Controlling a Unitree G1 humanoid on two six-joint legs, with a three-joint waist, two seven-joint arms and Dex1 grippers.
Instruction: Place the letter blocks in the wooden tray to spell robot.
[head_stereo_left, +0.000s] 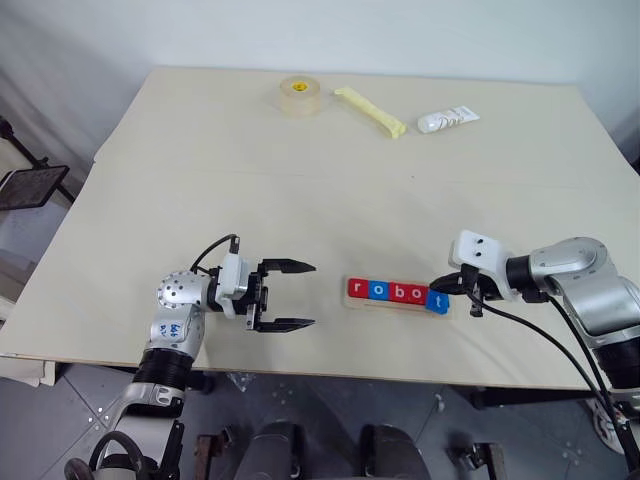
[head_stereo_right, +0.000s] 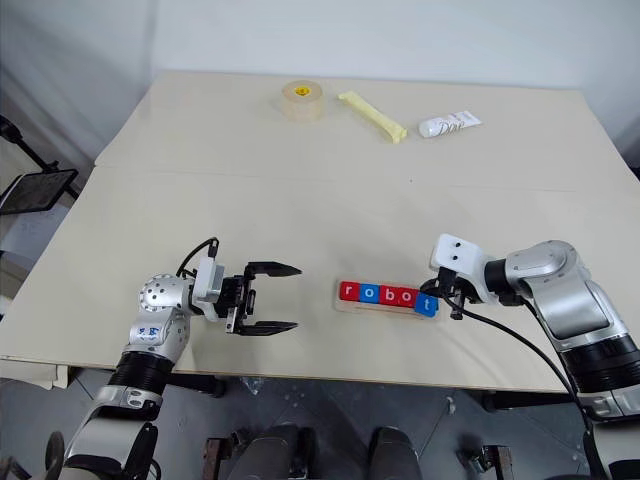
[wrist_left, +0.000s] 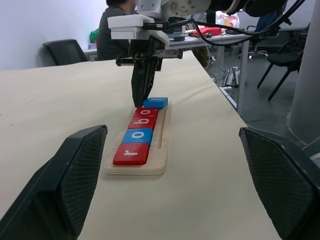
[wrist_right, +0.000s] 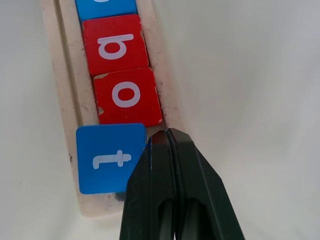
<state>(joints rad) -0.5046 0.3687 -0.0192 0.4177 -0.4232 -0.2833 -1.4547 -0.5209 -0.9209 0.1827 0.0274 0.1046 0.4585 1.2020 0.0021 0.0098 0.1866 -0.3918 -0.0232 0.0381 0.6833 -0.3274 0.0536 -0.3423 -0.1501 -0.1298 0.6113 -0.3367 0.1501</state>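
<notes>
We're seeing five letter blocks (head_stereo_left: 398, 293) sitting in the wooden tray (wrist_left: 161, 161) near the front edge of the table (head_stereo_left: 300, 190), between the two arms: three red, two blue, reading r, o, b, o, t. The head views are giving us the whole row plus the stuff at the far edge: one roll of tape (head_stereo_left: 300, 95), one yellow stick (head_stereo_left: 369, 111) and one white tube (head_stereo_left: 447, 120), all well apart from the tray.

The right wrist view is showing what the head views also show: the blue t block (wrist_right: 110, 157) is lying a bit skewed, shifted sideways over the tray's groove rather than lined up with the red o block (wrist_right: 128, 97) and red b block (wrist_right: 115, 45) next to it. In that close-up the right gripper (wrist_right: 171, 137) is pinched fully closed with nothing between its fingers, its tip resting right at the corner of the t block by the tray's rim.

The left wrist view is giving us the row lengthwise, with the red r block (wrist_left: 132, 153) nearest, plus a person seated at a desk in the background. The left gripper (head_stereo_left: 290, 295) is hovering just beside the r end of the tray, fingers spread wide and empty.
</notes>
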